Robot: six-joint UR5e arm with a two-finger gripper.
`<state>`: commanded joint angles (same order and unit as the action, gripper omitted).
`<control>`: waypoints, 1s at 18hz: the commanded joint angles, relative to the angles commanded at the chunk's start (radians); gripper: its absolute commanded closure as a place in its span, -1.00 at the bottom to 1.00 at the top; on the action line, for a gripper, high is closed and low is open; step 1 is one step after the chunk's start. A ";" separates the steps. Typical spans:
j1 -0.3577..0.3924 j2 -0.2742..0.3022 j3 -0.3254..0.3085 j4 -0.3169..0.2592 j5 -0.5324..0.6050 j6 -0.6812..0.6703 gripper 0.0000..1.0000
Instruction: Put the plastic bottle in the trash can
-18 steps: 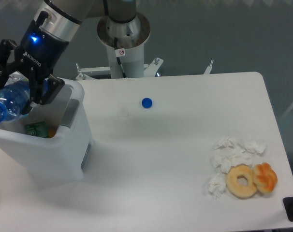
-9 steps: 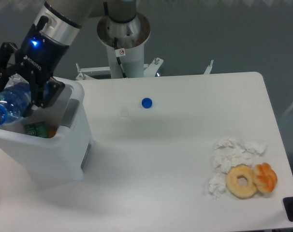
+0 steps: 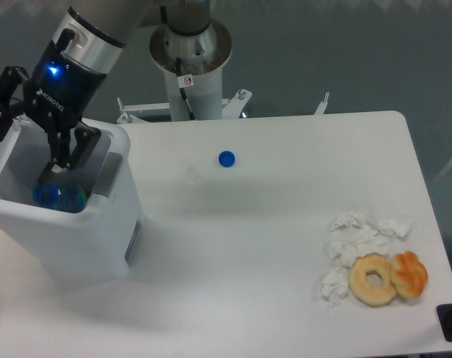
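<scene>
Bottle (image 3: 60, 197) lies inside the trash can (image 3: 77, 231), blue w/ clear body, low against the near wall; only its top shows, rest hidden by the can's rim. Hand (image 3: 30, 133) hangs just above the can's opening, jaws spread, gripping nothing, apart from the bottle. Can sits at the table's (image 3: 286, 283) left edge, its left side cut off by the frame. Small blue cap (image 3: 226, 158) loose mid-table, well apart from the can. Far right: crumpled tissues (image 3: 356, 239), a bagel (image 3: 373, 279) and a pastry (image 3: 409, 274) touching it.
</scene>
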<state>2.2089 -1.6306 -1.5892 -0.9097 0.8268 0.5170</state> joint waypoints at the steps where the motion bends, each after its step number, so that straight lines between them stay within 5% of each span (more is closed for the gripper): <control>1: 0.003 -0.002 0.000 -0.002 0.005 0.002 -1.00; 9: 0.094 -0.005 0.012 -0.005 0.144 0.081 -1.00; 13: 0.097 -0.011 0.012 -0.009 0.348 0.291 -1.00; 18: 0.094 -0.022 0.002 -0.011 0.486 0.379 -1.00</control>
<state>2.3025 -1.6521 -1.5876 -0.9204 1.3129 0.8956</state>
